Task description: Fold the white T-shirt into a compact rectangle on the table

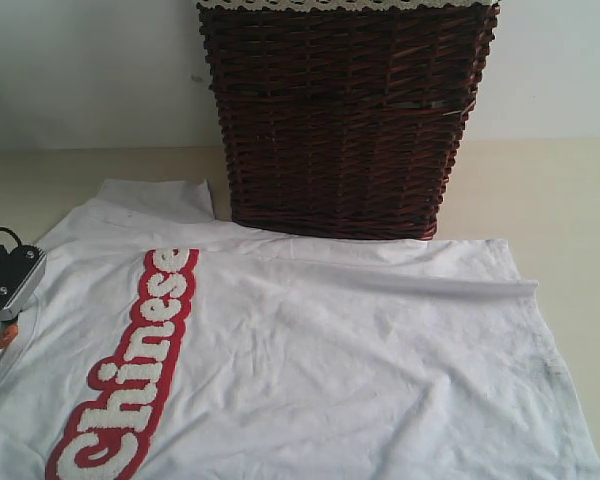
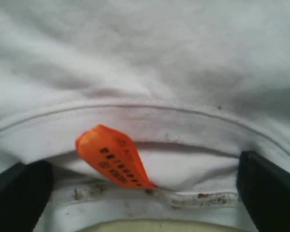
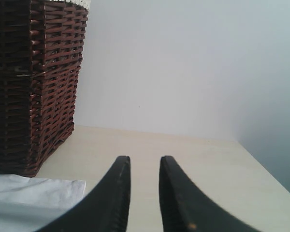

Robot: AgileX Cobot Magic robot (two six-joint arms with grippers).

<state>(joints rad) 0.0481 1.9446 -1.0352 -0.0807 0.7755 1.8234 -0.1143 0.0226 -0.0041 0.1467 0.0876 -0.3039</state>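
Note:
The white T-shirt (image 1: 330,360) lies spread flat on the table (image 1: 540,190), its red band of white lettering (image 1: 130,380) running along the left part. My left gripper (image 1: 2,300) sits at the far left over the neck. In the left wrist view its black fingers (image 2: 19,193) stand wide open on either side of the ribbed collar (image 2: 150,116) and the orange neck tag (image 2: 113,157). My right gripper (image 3: 145,166) hovers above the bare table (image 3: 183,154), jaws a little apart with nothing between them, beside a corner of the shirt (image 3: 34,193). It does not show in the exterior view.
A dark brown wicker basket (image 1: 345,110) stands at the back middle, touching the shirt's far edge; it also fills one side of the right wrist view as the basket (image 3: 34,82). A pale wall runs behind the table. The shirt's hem lies near the right edge.

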